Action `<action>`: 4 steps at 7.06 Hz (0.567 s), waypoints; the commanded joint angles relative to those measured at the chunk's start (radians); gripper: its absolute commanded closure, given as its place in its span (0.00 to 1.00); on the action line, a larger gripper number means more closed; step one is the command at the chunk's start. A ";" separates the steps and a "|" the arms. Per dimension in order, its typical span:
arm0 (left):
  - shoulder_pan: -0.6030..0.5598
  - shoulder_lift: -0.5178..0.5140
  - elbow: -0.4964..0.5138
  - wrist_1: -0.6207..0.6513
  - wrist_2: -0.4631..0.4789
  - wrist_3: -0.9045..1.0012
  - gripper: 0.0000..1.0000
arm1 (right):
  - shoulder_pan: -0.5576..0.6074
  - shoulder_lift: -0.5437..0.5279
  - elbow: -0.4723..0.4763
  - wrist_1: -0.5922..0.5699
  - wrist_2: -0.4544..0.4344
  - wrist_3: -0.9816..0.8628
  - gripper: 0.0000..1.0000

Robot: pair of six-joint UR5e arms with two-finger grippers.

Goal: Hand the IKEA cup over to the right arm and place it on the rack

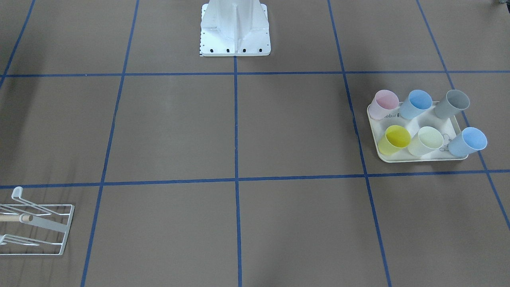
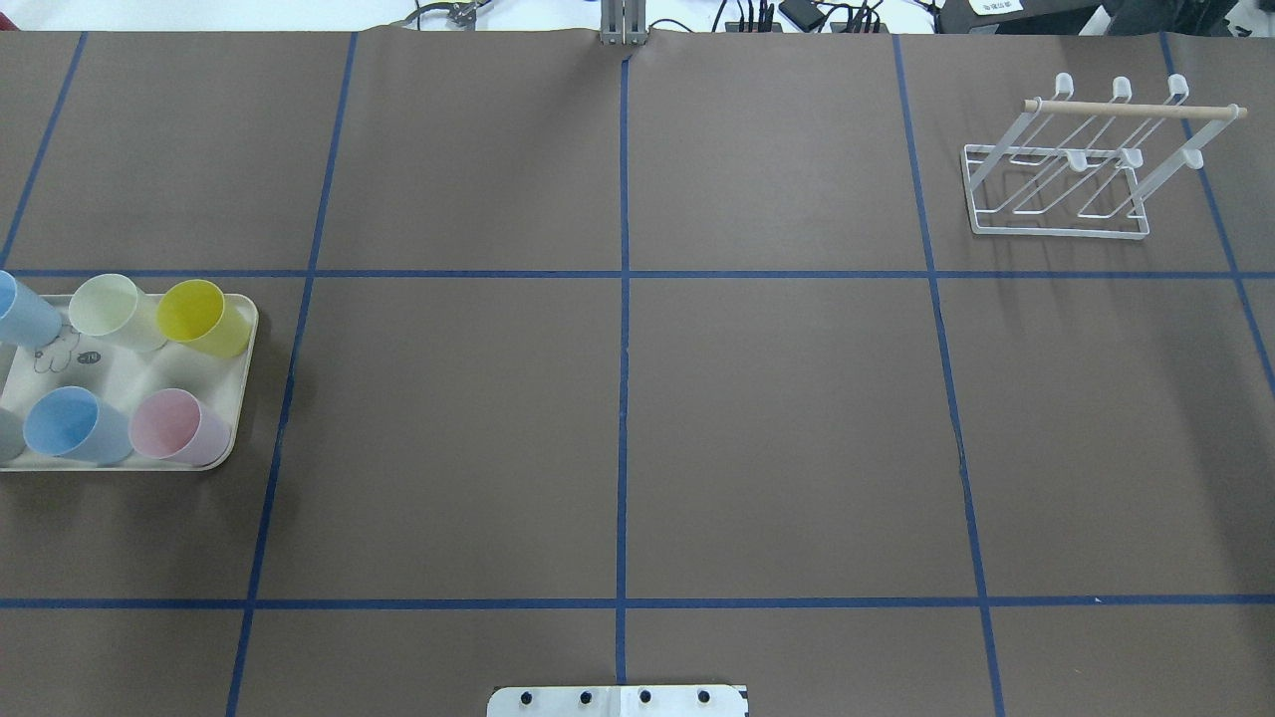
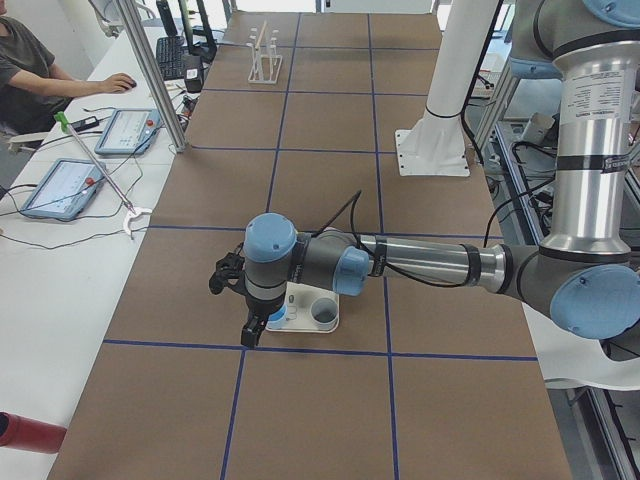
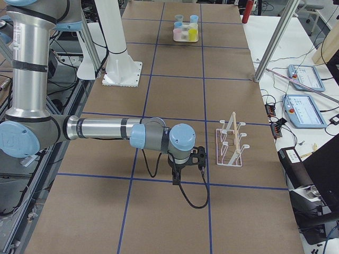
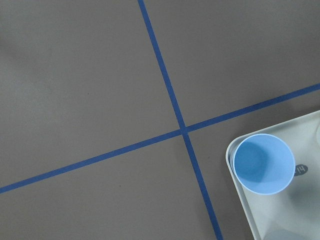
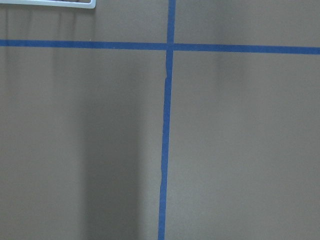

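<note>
Several pastel IKEA cups (image 1: 426, 119) stand on a cream tray (image 1: 422, 160); the tray (image 2: 100, 368) lies at the table's left edge in the overhead view. The left wrist view looks down on one blue cup (image 5: 263, 163) at the tray corner. My left gripper (image 3: 250, 330) hangs just beside the tray; I cannot tell whether it is open or shut. The white wire rack (image 2: 1056, 164) with its wooden dowel stands empty at the far right. My right gripper (image 4: 176, 179) hovers over bare table near the rack (image 4: 230, 144); its state cannot be told. No fingers appear in either wrist view.
The white robot base (image 1: 235, 34) sits at the middle of the table's robot side. Blue tape lines grid the brown surface. A seated person (image 3: 30, 70) works at a side bench with tablets (image 3: 125, 130). A metal post (image 4: 275, 42) stands beside the table.
</note>
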 commanded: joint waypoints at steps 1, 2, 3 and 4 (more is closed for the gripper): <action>0.000 0.001 0.003 0.000 0.000 0.000 0.00 | 0.000 0.006 0.001 0.002 0.001 0.000 0.00; 0.000 0.000 0.005 -0.002 0.000 0.002 0.00 | 0.000 0.010 0.003 0.002 0.001 0.003 0.00; 0.000 -0.016 0.006 0.003 0.006 -0.002 0.00 | 0.000 0.039 0.008 0.002 -0.001 0.003 0.00; 0.000 -0.041 0.011 0.003 0.002 -0.002 0.00 | -0.006 0.070 0.011 0.002 -0.004 0.004 0.00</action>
